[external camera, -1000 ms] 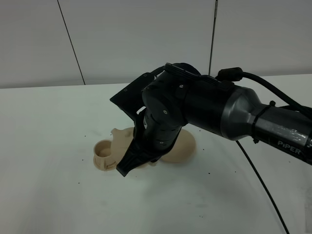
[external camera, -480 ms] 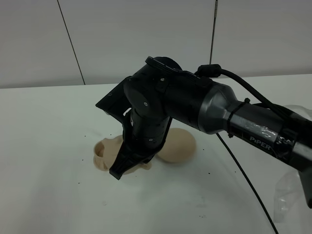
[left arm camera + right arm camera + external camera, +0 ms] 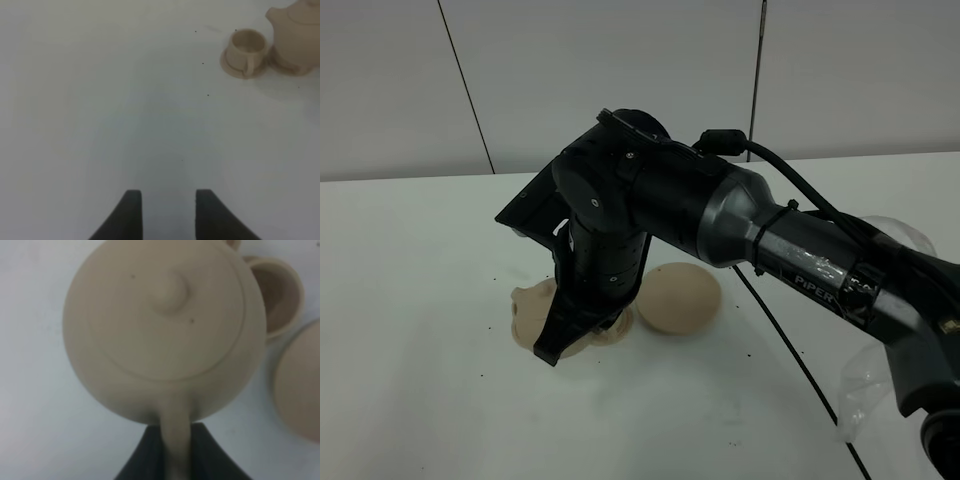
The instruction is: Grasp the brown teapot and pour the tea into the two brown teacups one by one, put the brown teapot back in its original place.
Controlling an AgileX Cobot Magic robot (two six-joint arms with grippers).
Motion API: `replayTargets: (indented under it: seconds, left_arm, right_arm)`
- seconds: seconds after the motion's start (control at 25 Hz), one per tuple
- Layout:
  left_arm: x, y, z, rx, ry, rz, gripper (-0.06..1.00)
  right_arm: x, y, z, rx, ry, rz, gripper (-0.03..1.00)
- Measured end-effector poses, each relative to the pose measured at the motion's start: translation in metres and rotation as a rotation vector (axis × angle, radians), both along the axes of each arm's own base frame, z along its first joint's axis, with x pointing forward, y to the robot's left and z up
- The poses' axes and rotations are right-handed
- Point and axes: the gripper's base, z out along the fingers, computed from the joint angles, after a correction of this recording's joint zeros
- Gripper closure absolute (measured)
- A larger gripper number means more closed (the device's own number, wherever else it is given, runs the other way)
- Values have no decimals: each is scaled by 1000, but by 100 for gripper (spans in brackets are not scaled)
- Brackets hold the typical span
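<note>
Black right hand (image 3: 175,447) is clamped shut on the loop handle (image 3: 174,412) of the teapot (image 3: 160,325). The handle is pinched between both fingers, so the pot can be tipped by wrist rotation alone. Lid is seated, knob centred.

Whether the pot is clear of the desk (image 3: 100,100) cannot be told. Just beyond the pot body, a cup (image 3: 281,292) is partly covered by it, mouth upward. In the left wrist view the spout is turned toward the cup side.

Judged: the pot is brought to this cup for a pour. No tea is seen, so the fill cannot be confirmed.

Beside the cup lies the large saucer (image 3: 302,390), bare. It is judged to be left free as the return place. A second cup is not made out with certainty. In the high view the pot is partly hidden by the right arm.

Farthest off, the left hand (image 3: 168,215) is held low over bare desk, fingers apart, nothing between them. It is judged idle, clear of the pour.
</note>
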Motion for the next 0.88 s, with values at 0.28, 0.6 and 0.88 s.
replayTargets:
  seconds: [0.28, 0.6, 0.88]
  left_arm:
    - [0, 0, 0, 0, 0, 0, 62]
    - [0, 0, 0, 0, 0, 0, 62]
    - [0, 0, 0, 0, 0, 0, 62]
  right_arm:
    - [4, 4, -1, -18, -19, 82, 87]
    - [6, 8, 3, -8, -72, 174, 87]
    - [10, 10, 4, -3, -129, 214, 87]
